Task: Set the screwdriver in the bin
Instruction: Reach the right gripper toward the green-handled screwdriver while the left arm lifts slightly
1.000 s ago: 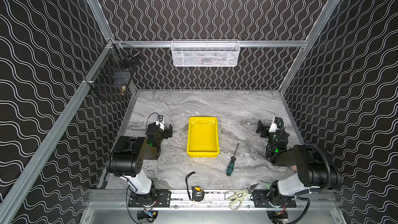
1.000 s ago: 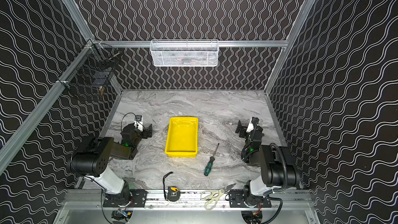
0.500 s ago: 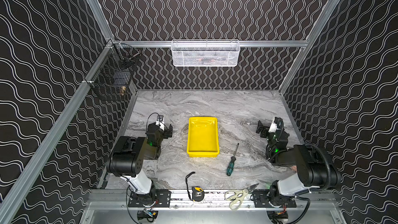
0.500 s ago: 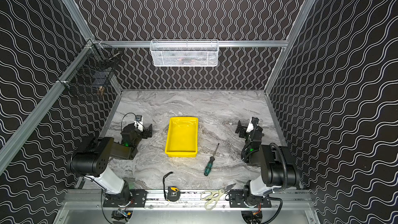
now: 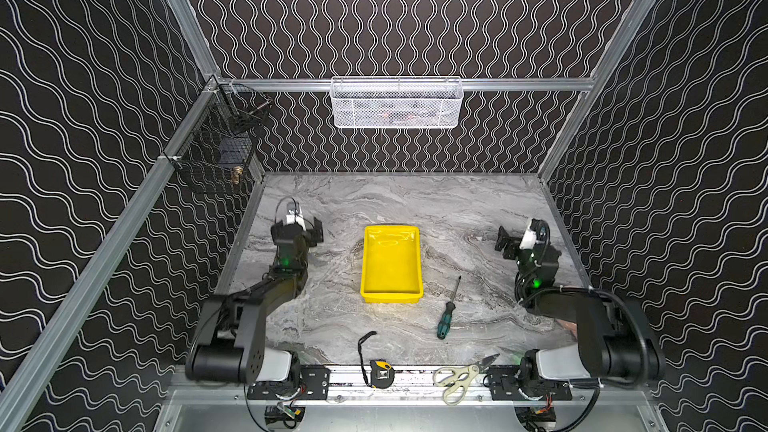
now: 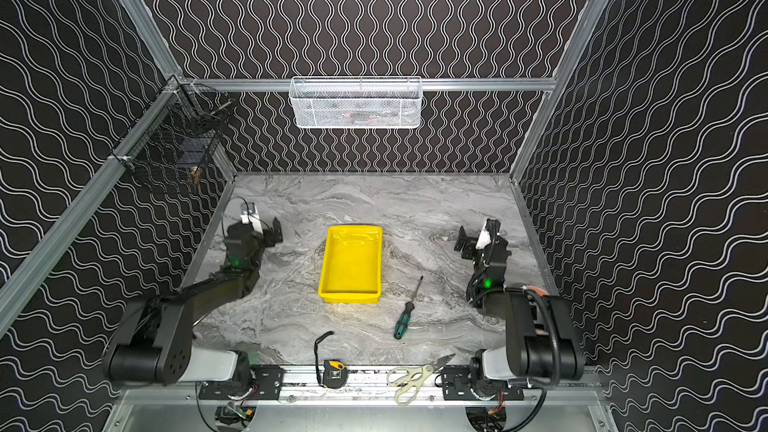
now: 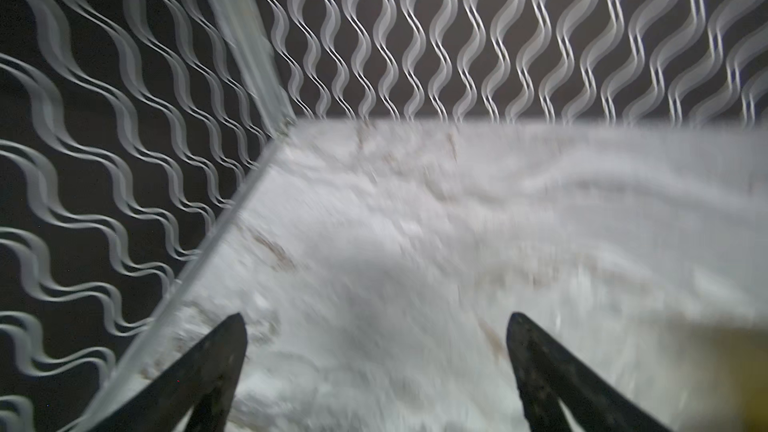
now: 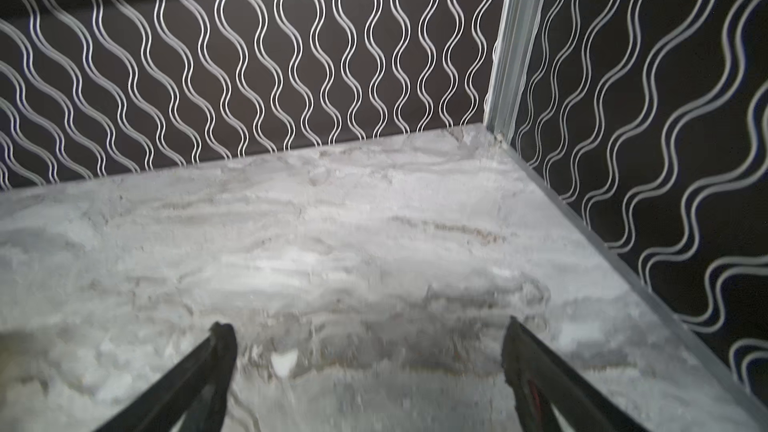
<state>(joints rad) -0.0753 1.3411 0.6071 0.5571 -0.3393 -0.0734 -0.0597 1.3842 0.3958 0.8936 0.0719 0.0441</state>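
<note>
Yellow and empty, the bin (image 5: 390, 297) sits mid-table. The screwdriver (image 5: 448, 312) lies on the marble tabletop (image 5: 478, 209) just beside the bin's near right corner, so no part of the task is done yet. The left gripper (image 7: 376, 320) and right gripper (image 8: 368, 324) both stand spread wide, holding nothing and well apart from the tool; reach, grasp, lift and drop all remain.

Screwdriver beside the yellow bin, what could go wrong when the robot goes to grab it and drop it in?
The screwdriver lies flat on the table and has a thin shaft, so a pinch there may slip; the handle looks safer. It also sits close to the bin, so a sideways approach could bump it.
</note>
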